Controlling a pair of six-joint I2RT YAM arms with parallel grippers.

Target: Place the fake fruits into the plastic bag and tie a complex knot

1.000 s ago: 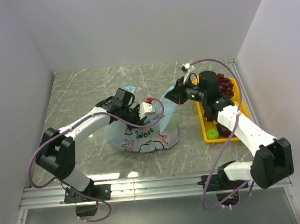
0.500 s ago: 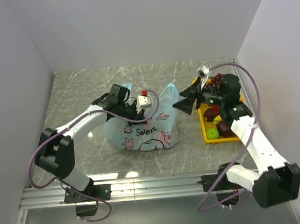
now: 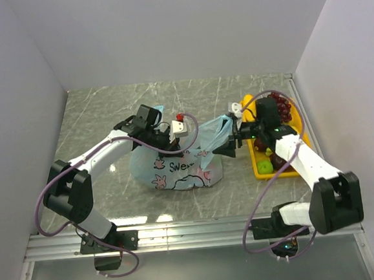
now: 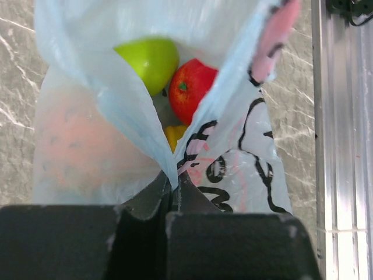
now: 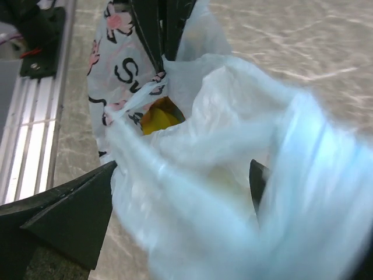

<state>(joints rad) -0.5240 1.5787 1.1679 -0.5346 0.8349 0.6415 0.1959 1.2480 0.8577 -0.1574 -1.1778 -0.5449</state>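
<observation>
The light-blue plastic bag [image 3: 179, 166] with pink cartoon print stands mid-table, its mouth open. My left gripper [image 3: 169, 141] is shut on the bag's left rim, the plastic pinched between its tips [image 4: 173, 184]. Inside the bag lie fake fruits: a green apple [image 4: 148, 58], a red apple [image 4: 192, 87] and a yellow one [image 5: 157, 116]. My right gripper [image 3: 225, 141] is open at the bag's right handle [image 3: 220, 127], and blurred plastic fills the gap between its jaws [image 5: 183, 169]. No knot is in view, and the two handles stand apart.
A yellow tray [image 3: 253, 162] sits at the right, under my right arm. It holds dark red grapes [image 3: 281, 106], a green fruit [image 3: 265, 167] and other fruits. White walls close in the table on three sides, and a metal rail [image 3: 194, 233] runs along the near edge.
My right gripper opened, let go of the bag's right handle, drew back to the right, then returned low against that handle. The bag's right handle now leans to the right. The left gripper kept its hold.
</observation>
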